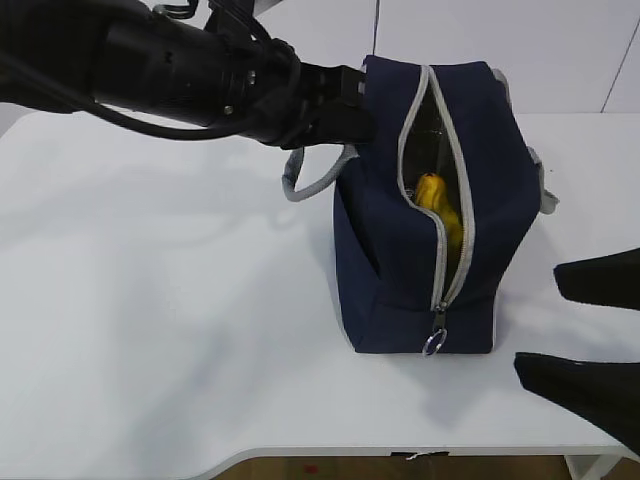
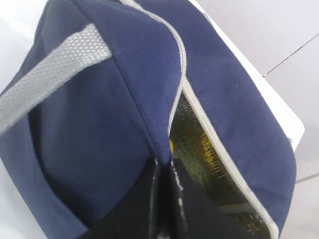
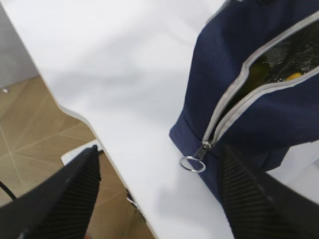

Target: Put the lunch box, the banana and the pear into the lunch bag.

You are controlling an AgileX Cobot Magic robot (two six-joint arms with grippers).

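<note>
- Left hand [image 1: 352, 105] sat at upper centre of the exterior frame, fingers pinched together on the lunch bag [image 1: 420, 210] at its top edge beside the zipper; the left wrist view showed the dark fingers [image 2: 149, 199] closed on the navy fabric at the seam.
- Right hand [image 1: 590, 335] was at the lower right edge of the exterior frame, fingers wide apart, holding nothing, near the bag's zipper end but not touching it.
- Pull ring [image 3: 192, 164] hung at the bag's lower end, between the right fingers in the right wrist view.
- Bag stood on the white tabletop [image 1: 150, 300], zipper open, foil lining visible.
- Yellow fruit [image 1: 438, 205] showed through the opening; could not tell banana from pear.
- Lunch box not visible anywhere; nothing loose on the tabletop.
- Judgement: packing looked mostly or fully done; the zipper remained open.
</note>
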